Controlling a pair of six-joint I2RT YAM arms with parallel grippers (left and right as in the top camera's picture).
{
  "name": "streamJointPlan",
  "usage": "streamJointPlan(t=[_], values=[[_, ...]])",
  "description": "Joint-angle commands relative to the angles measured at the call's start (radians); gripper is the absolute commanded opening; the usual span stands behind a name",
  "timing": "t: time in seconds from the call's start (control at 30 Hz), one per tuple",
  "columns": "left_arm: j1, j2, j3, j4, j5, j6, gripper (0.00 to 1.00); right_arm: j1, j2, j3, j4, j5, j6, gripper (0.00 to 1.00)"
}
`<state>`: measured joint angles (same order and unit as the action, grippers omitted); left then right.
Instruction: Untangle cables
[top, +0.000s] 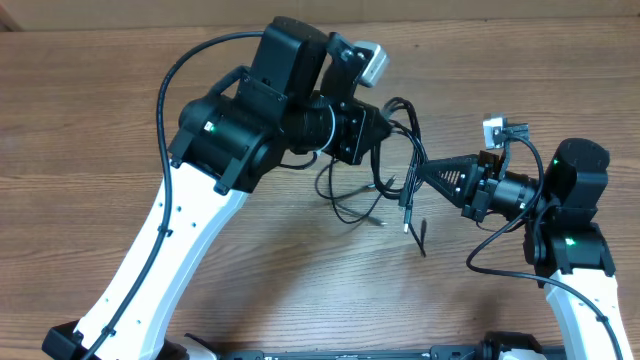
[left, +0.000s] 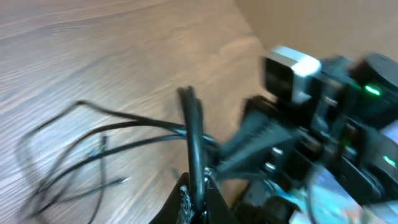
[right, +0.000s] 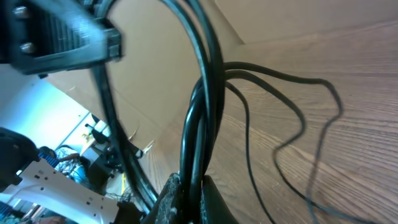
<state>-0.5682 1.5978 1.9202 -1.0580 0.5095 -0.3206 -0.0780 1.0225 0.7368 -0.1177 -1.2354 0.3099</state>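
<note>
The cables (top: 372, 190) are thin black cords, tangled and held up above the wooden table between the two arms, with loose plug ends (top: 407, 218) hanging toward the front. My left gripper (top: 388, 125) is shut on a strand at the top of the tangle. In the left wrist view the jaws (left: 197, 194) clamp a black cord (left: 193, 134) that runs up from them, and thin loops (left: 87, 152) lie to the left. My right gripper (top: 425, 172) is shut on strands at the tangle's right side. The right wrist view shows its jaws (right: 189, 196) pinching two or three cords (right: 202, 106).
The wooden table (top: 120, 110) extends left and behind. The two grippers are close together, with the right arm's wrist camera (left: 289, 71) filling the right of the left wrist view. The left arm's own thick wire (top: 175, 75) arcs over the table.
</note>
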Motion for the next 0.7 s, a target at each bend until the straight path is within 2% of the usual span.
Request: streamJointPlan(t=[0.0, 0.13, 0.27, 0.43, 0.67], values=[[0.006, 0.001, 0.024, -0.004, -0.241, -0.198, 0.04, -0.002, 0.002, 0.010, -0.001, -0.066, -0.013, 0.04], [0.006, 0.001, 0.024, -0.011, -0.395, -0.370, 0.04, -0.002, 0.002, 0.010, -0.001, -0.107, -0.012, 0.04], [0.006, 0.001, 0.024, -0.016, -0.446, -0.449, 0.04, -0.002, 0.002, 0.010, -0.002, -0.114, -0.012, 0.04], [0.006, 0.001, 0.024, -0.031, -0.514, -0.621, 0.04, -0.002, 0.002, 0.010, -0.005, -0.129, -0.012, 0.04], [0.005, 0.001, 0.024, -0.040, -0.573, -0.742, 0.04, -0.002, 0.002, 0.010, -0.008, -0.139, -0.012, 0.04]])
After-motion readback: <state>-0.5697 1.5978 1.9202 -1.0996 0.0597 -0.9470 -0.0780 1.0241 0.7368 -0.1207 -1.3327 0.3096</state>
